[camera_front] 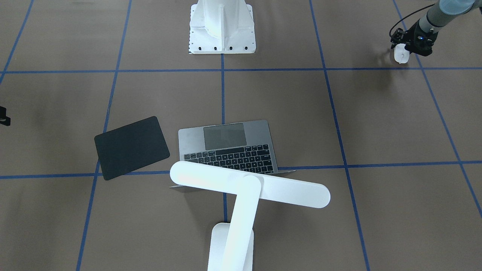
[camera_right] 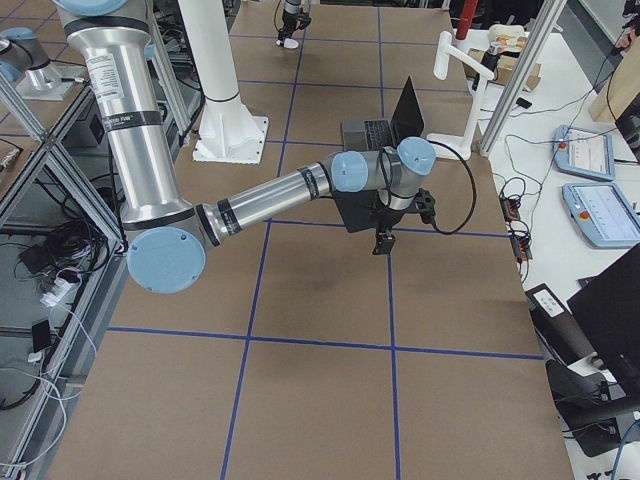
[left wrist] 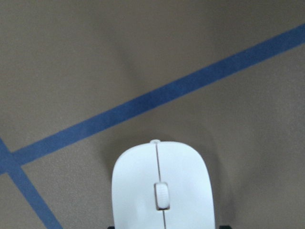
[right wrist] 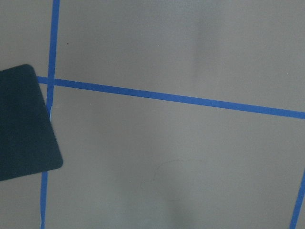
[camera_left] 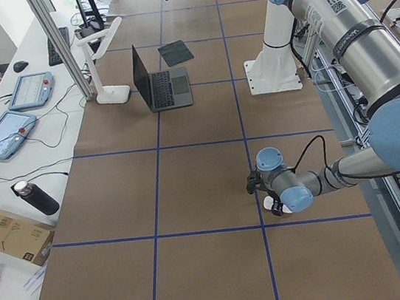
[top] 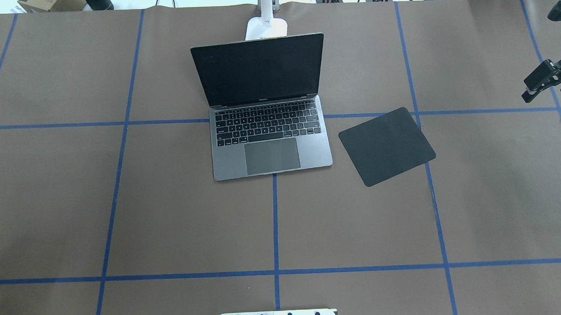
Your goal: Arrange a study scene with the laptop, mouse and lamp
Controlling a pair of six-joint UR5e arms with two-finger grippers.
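The laptop stands open mid-table, screen dark, keys toward the robot base. Right behind its lid stands the lamp, its long bar head lying across above the lid's edge. The mouse is far off to the robot's left, with my left gripper closing around it; the left wrist view shows the mouse close up over the brown paper, its shadow beside it. My right gripper hovers at the table's right end, beyond the mousepad, apparently open and holding nothing.
A black mousepad lies askew just right of the laptop, and its corner shows in the right wrist view. The white bolted pedestal stands at the robot's side. Blue tape lines grid the brown paper.
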